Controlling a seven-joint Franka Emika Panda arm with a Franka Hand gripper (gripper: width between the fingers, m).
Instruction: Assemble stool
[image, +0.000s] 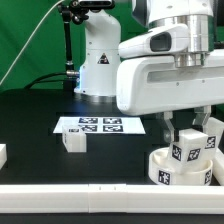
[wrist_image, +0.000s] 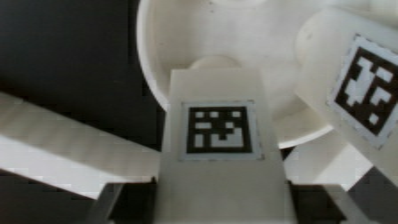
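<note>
At the exterior view's left edge a small white block (image: 3, 155) lay on the black table (image: 40, 112), only partly inside the picture. More to the right a loose leg (image: 72, 139) stood alone on the table, just beside the marker board (image: 100, 126), which lay flat behind it. Behind this board rose the white base (image: 100, 60) of the arm (image: 160, 75).

The arm reached over the right half of the scene, and the gripper (image: 187, 133) hung down from it above the seat (image: 170, 182). The seat, a round white dish with a tag on its wall, was at the exterior view's lower right, near the white front rail (image: 60, 196). The gripper's two fingers were closed on a second leg (image: 188, 150). The lower end of this leg was inside the seat's rim; whether it touched the seat's floor I could not tell.

In the wrist view the second leg (wrist_image: 222, 130) filled the space between the dark fingers (wrist_image: 128, 200), its tag toward the camera, and the seat (wrist_image: 196, 40) lay pale behind it.

Furthest right a third leg (image: 213, 137) stood in the seat, close beside the second leg; whether the two touched I could not tell. The wrist view also showed the third leg (wrist_image: 365, 85), with a large tag.
</note>
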